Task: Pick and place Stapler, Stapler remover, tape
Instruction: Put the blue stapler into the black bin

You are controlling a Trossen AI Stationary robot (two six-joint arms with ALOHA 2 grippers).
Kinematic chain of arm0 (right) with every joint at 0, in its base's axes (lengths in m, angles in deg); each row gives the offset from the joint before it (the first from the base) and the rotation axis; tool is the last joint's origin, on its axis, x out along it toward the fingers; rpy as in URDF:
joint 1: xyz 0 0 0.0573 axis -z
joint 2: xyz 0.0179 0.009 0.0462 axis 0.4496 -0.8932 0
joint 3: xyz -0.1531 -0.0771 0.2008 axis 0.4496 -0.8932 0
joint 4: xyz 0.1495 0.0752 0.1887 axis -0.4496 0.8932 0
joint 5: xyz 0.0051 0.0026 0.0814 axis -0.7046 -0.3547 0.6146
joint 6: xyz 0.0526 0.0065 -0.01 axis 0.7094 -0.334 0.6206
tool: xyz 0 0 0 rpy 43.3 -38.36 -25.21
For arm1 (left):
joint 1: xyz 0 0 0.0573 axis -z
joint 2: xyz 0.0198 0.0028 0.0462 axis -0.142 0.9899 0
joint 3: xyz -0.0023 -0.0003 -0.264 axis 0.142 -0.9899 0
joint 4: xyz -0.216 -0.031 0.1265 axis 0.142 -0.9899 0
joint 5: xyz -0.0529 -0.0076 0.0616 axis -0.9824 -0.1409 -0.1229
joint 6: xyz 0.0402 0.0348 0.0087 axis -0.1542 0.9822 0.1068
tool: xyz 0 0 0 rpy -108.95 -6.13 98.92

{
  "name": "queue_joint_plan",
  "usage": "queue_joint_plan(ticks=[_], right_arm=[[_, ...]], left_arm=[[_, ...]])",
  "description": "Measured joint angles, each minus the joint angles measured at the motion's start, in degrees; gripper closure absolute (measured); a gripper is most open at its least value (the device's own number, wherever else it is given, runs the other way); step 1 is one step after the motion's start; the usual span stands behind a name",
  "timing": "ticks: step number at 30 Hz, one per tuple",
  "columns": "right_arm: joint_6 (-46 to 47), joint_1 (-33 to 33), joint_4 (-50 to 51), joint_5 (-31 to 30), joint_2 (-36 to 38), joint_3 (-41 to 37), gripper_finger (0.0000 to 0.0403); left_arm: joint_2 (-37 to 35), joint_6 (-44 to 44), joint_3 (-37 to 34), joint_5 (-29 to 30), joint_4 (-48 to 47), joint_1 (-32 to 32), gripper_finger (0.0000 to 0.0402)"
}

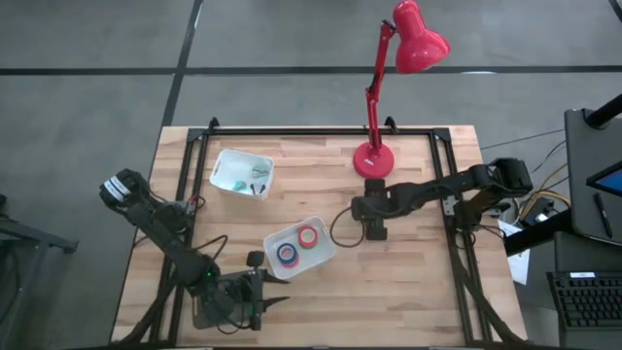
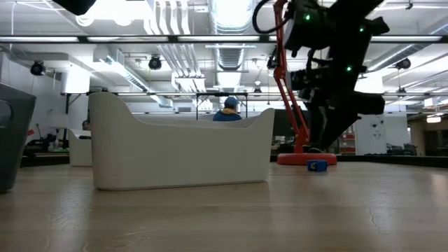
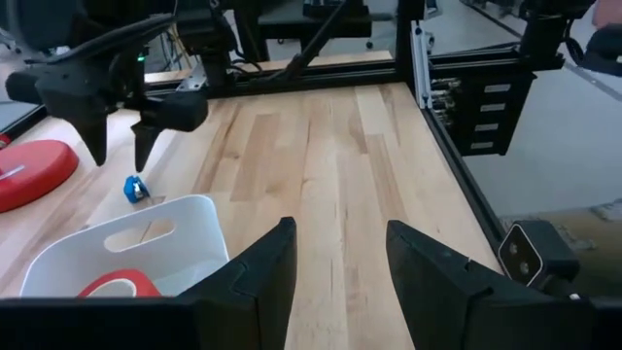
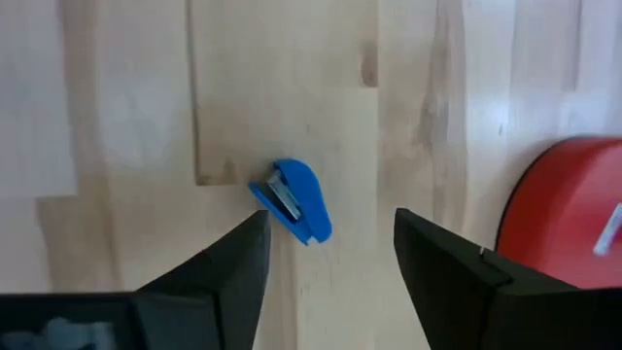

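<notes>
**Staple remover below my spread right fingers**

My right gripper (image 4: 330,262) hangs over the blue staple remover (image 4: 292,201), fingers apart, straddling it because it lies loose on the table (image 1: 408,282) beside the red lamp base (image 1: 373,158). Tape rolls (image 1: 297,245) sit in the near white bin (image 1: 326,255). My left gripper (image 3: 335,267) waits at the front edge, fingers spread, holding nothing.

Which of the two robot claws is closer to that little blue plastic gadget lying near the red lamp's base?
The right gripper: it hangs open just above the small blue plastic gadget. The left gripper waits across the table beyond the white bin.
</notes>
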Motion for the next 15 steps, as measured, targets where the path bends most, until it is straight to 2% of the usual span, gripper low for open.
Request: queue_joint_plan(ticks=[5,15], right_arm=[[-0.3,1.7,-0.7,3.4,0.0,-1.5,0.0188],[-4.9,1.8,-9.2,2.7,-0.1,-6.4,0.0188]], left_arm=[[0.0,0.0,0.0,0.0,0.0,0.0,0.0239],[0.0,0.0,0.0,0.0,0.0,0.0,0.0239]])
